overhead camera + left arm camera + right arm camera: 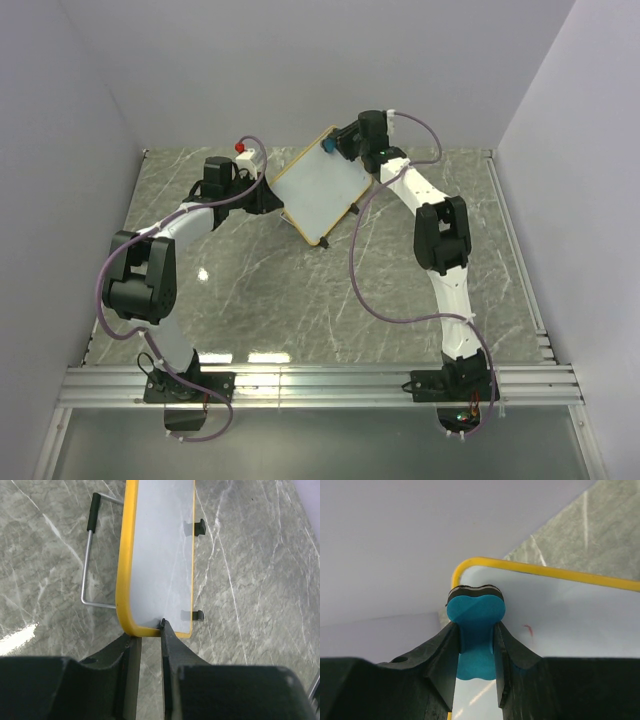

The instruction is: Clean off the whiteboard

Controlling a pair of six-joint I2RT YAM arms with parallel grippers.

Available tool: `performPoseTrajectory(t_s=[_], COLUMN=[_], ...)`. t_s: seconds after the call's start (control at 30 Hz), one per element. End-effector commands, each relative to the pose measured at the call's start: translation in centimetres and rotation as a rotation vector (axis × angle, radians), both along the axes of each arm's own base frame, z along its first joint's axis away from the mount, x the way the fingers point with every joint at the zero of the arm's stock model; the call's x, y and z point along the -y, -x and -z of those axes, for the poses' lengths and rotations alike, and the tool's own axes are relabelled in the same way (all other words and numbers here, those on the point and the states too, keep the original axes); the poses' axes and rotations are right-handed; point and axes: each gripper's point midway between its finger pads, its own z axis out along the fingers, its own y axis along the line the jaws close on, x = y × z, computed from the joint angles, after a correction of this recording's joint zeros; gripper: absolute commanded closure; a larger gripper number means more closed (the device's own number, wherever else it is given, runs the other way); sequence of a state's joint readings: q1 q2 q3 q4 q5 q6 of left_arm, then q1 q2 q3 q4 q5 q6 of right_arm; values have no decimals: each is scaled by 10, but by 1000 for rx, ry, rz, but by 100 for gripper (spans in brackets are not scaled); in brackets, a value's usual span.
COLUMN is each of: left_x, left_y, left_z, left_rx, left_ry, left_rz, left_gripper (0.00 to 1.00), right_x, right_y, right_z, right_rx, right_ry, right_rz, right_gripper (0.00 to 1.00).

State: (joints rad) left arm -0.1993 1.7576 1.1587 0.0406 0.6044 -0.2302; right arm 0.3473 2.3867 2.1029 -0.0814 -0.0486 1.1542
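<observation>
I see the whiteboard (pixel 320 190), smooth white in a rounded yellow frame, tilted above the grey marble table (pixel 250 290); my left gripper (pixel 148 630) pinches its edge, my right gripper (pixel 475 626) clamps a waisted blue eraser (pixel 475 611) (dark pad underneath) against its corner

- No readable text, label, brand or number in any of the three views.
- whiteboard (pixel 570 610): the only mark is one small red stroke (pixel 527 628) on the white face, just beside the blue eraser (pixel 475 615). It is too small and faint to read as a letter or digit.
</observation>
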Motion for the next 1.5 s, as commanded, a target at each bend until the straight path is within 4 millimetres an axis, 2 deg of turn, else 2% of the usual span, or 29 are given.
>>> performPoseTrajectory(t_s=[0.0, 0.07, 0.23, 0.43, 0.5, 0.6, 0.77, 0.87, 1.0, 1.03, 1.1, 1.17, 1.2, 1.27, 1.3, 1.4, 1.43, 1.47], left_x=[14, 14, 15, 18, 18, 21, 25, 27, 30, 32, 33, 35, 36, 36, 37, 37, 38, 37], left_y=[36, 36, 38, 40, 41, 42, 41, 41, 43, 44, 44, 44, 44, 44, 44, 44, 44, 44], left_z=[32, 30, 24, 15, 13, 11, 12, 12, 17, 19, 20, 21, 21, 23, 23, 26, 26, 26], left_rx=[-66, -62, -52, -39, -37, -26, -27, -27, -38, -42, -44, -47, -49, -53, -55, -64, -63, -63], left_ry=[-89, -87, -76, -58, -55, -51, -61, -54, -62, -61, -61, -60, -56, -52, -50, -49, -48, -48], left_rz=[128, 126, 133, 144, 144, 156, 168, 173, 183, 188, 192, 198, 201, 203, 206, 207, 209, 209], left_gripper=[100, 100, 100, 100, 100, 100, 100, 100, 100, 100, 100, 100, 100, 100, 100, 100, 100, 100], right_x=[7, 26, 66, 81, 85, 78, 57, 55, 68, 77, 82, 86, 87, 87, 89, 92, 93, 93], right_y=[23, 40, 76, 98, 100, 92, 48, 23, -1, -7, -12, -13, -9, -3, 10, 22, 31, 35], right_z=[37, 62, 106, 135, 138, 126, 69, 42, 31, 38, 43, 59, 71, 81, 99, 105, 120, 124], right_rx=[-135, -230, -409, -499, -522, -480, -279, -188, -142, -150, -163, -193, -219, -239, -283, -293, -324, -337], right_ry=[109, 176, 388, 451, 445, 394, 279, 216, 137, 123, 89, 82, 90, 88, 90, 71, 77, 79], right_rz=[-1, 28, 49, 14, 10, -11, -9, 27, 93, 117, 121, 125, 122, 120, 118, 128, 129, 126], right_gripper=[100, 100, 100, 100, 100, 100, 100, 100, 100, 100, 100, 100, 100, 100, 100, 100, 100, 100])
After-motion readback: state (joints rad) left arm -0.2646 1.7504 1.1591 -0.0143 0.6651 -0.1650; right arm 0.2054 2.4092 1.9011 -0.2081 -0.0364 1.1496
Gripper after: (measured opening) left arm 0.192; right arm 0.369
